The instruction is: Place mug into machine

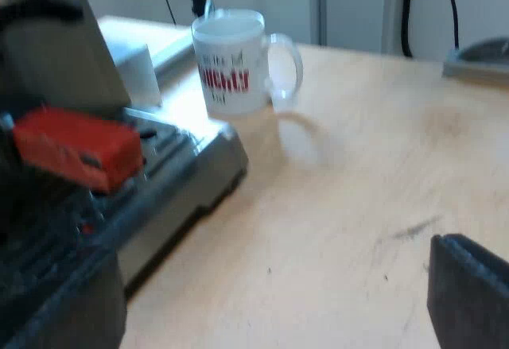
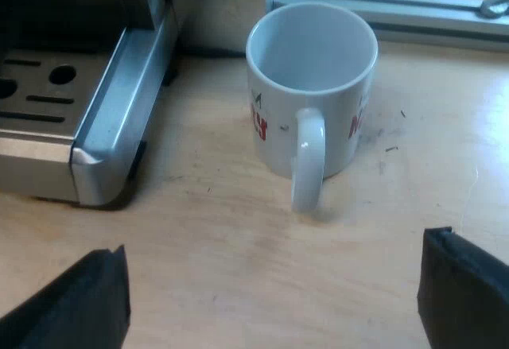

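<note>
On the counter, just beside the drip tray of the coffee machine, the mug stands upright and empty, near the tray's edge but not touching it. Its handle points toward our right gripper, which is open wide, a finger out to each side, well short of the mug and touching nothing. The left wrist view has the same mug at the tray's far corner. Close to that camera is the red end of the holder's handle at the machine's front, over the tray. Our left gripper hangs over bare counter, apart from everything; open or closed, we cannot tell.

Step, as we judge it: pre-grasp. Mug not yet picked up, none of the placing done. Next move calls for the right gripper to go forward and down and close on the mug's body or handle. Then it lifts the mug clear of the tray's raised edge and sets it on the tray under the holder. Risk: the handle faces the gripper, so a straight squeeze may catch it and twist the mug.
</note>
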Tool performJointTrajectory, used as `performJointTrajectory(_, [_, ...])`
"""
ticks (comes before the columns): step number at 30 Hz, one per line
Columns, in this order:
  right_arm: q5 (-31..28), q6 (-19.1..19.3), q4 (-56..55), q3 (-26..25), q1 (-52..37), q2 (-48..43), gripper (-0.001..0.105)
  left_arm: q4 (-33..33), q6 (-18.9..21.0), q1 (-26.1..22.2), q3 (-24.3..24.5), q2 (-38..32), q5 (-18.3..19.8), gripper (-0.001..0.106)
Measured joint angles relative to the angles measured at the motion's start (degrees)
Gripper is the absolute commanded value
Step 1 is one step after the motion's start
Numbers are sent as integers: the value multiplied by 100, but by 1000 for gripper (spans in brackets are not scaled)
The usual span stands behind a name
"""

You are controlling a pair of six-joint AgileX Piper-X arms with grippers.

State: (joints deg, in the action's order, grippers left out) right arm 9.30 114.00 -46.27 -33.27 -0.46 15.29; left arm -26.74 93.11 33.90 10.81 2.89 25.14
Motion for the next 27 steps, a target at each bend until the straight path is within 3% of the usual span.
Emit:
performJointTrajectory(11, [-22, -4, 2139, 1694, 0, 24, 75, 190, 0, 0, -12, 0, 0, 78])
performJointTrajectory(17, [-243, -272, 3210, 2525, 0, 35, 75, 190, 0, 0, -12, 0, 0, 78])
performJointTrajectory(20, [-306, -369, 3764, 2797, 0, 35, 75, 190, 0, 0, -12, 0, 0, 78])
performJointTrajectory(23, [-318, -599, 4563, 2825, 0, 220, 75, 190, 0, 0, -12, 0, 0, 78])
performJointTrajectory(27, [-318, -614, 5146, 2821, 0, 683, 73, 190, 0, 0, -12, 0, 0, 78])
